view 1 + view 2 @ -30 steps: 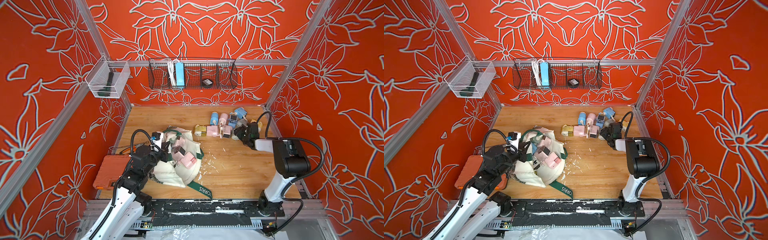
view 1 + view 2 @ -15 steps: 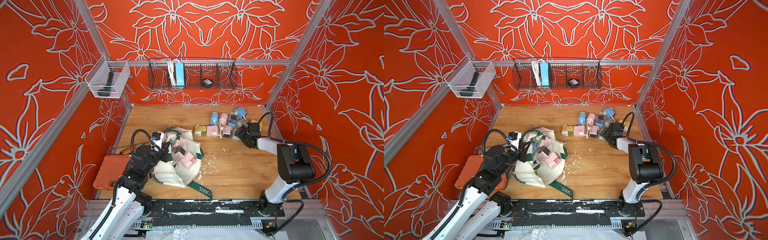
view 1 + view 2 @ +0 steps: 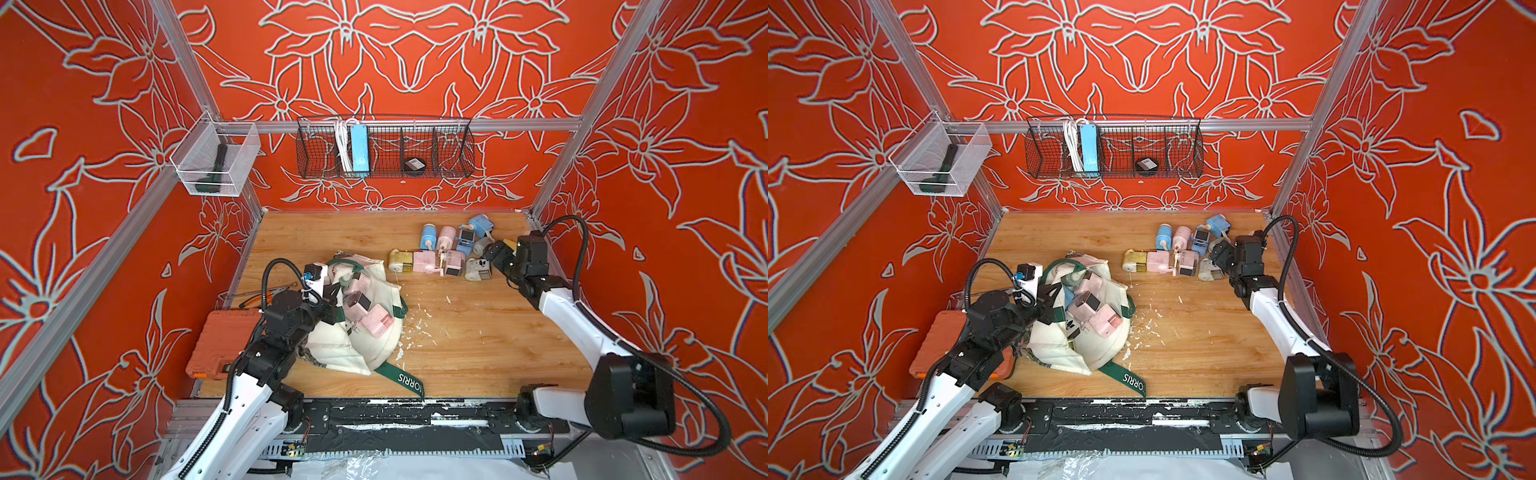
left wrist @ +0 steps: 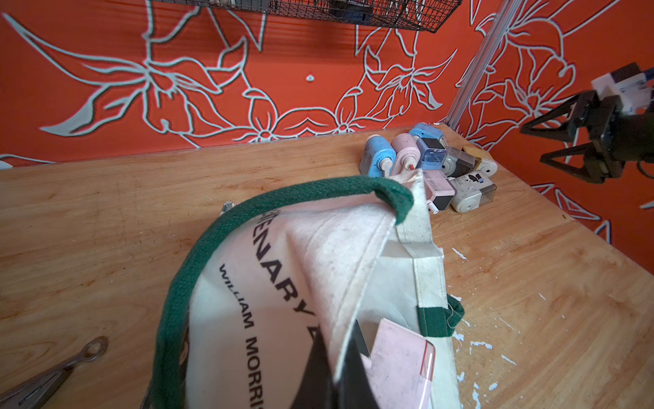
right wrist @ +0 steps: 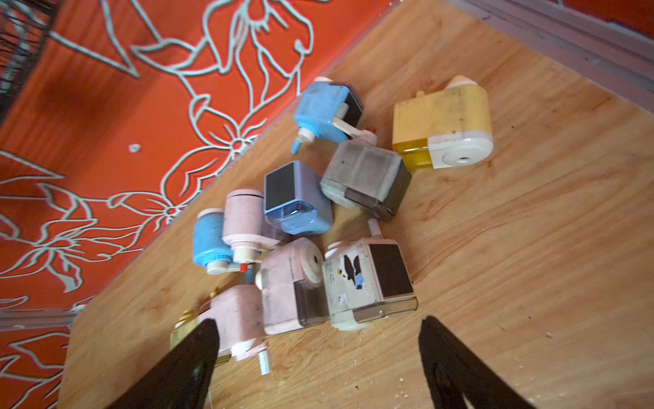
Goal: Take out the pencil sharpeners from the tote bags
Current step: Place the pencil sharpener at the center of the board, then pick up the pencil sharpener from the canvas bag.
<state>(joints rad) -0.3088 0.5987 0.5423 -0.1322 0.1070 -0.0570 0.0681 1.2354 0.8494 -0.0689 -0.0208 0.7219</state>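
cream canvas tote bag (image 3: 365,353) with dark green handles lies slumped on the pale wooden table (image 3: 478,332), left of centre, its mouth open toward the top views. left gripper (image 4: 336,354) is clamped on the bag's rim, with canvas pinched between its black fingers (image 4: 313,375), near the foot of one handle. several boxy plastic pencil sharpeners (image 3: 376,324) show in the mouth, mostly pastel pink, one with a dark window; how many lie beneath cannot be told. about ten more, in blue, pink, yellow, grey and white, lie in a loose cluster (image 3: 446,253) toward the far right corner, its near end close to the bag, most touching a neighbour. right gripper (image 5: 318,320) hangs over the wood just beside that cluster, on its right side, fingers (image 5: 191,361) spread wide with nothing between them. white sharpener with black sticker marks (image 5: 368,283) lies nearest it. white flecks litter the wood between bag and cluster. flat orange plastic case (image 3: 222,340) sits at the table's left edge, beside the left arm. black wire basket (image 3: 453,145) on the back wall holds a blue power strip (image 3: 359,147).
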